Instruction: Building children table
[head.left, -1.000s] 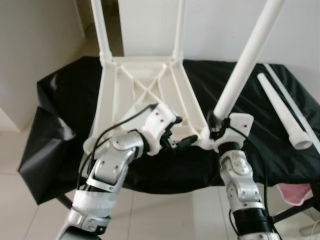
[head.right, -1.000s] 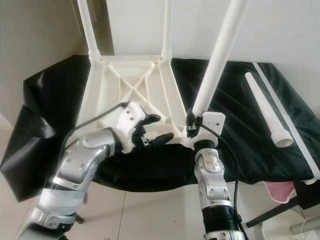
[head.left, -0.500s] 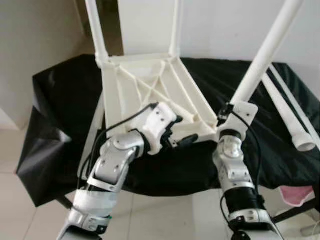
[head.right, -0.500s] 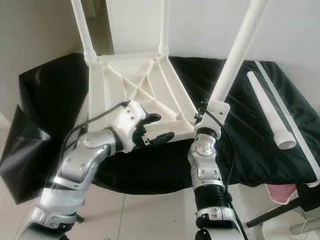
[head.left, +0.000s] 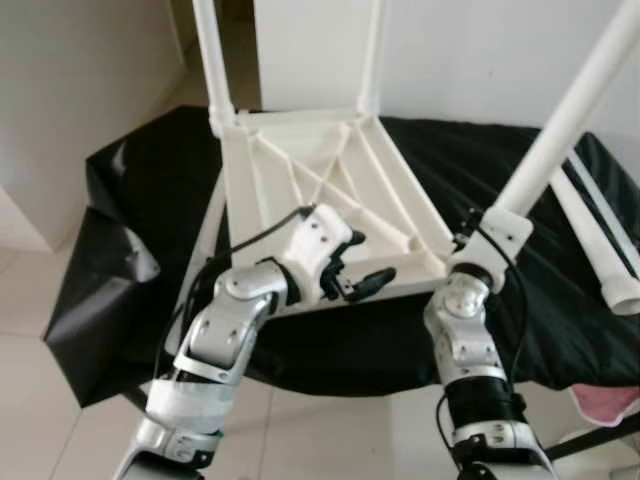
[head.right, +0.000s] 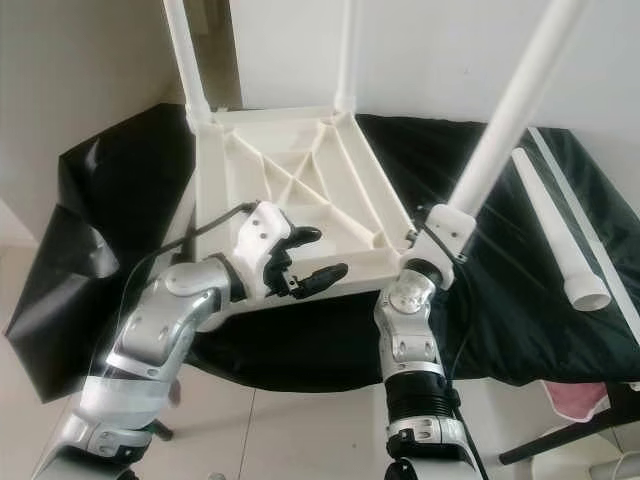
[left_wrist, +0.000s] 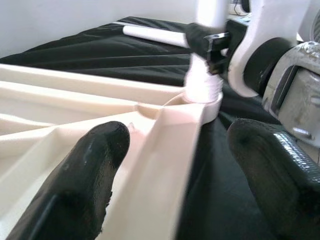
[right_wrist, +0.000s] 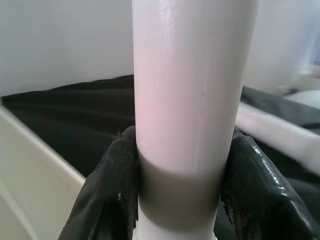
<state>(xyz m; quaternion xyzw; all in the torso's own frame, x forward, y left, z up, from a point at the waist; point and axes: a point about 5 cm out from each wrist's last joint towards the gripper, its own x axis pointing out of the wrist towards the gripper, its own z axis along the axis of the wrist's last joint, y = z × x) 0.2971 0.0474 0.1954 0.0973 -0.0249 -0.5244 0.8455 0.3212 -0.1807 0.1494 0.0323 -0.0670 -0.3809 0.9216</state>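
A cream tabletop (head.left: 300, 190) lies upside down on black cloth, with two white legs (head.left: 208, 50) standing up from its far corners. My right gripper (head.right: 432, 232) is shut on a third white leg (head.right: 510, 110), which leans up and to the right. That leg's lower end sits at the near right corner socket (left_wrist: 204, 85). In the right wrist view both fingers (right_wrist: 112, 190) press against the leg (right_wrist: 190, 100). My left gripper (head.left: 357, 264) is open at the near edge, its fingers (left_wrist: 85, 170) on either side of the rim (left_wrist: 165, 145) without closing on it.
A loose white leg (head.right: 555, 230) lies on the black cloth (head.left: 130, 210) at the right, with a thin white rod beside it. The cloth covers a low stand. White walls rise behind, pale floor tiles lie below, and something pink (head.left: 610, 400) sits at the lower right.
My right gripper has swung to the right with the leg, which now leans further over; the tabletop's near right corner has shifted right too. The left gripper stays open at the near rim.
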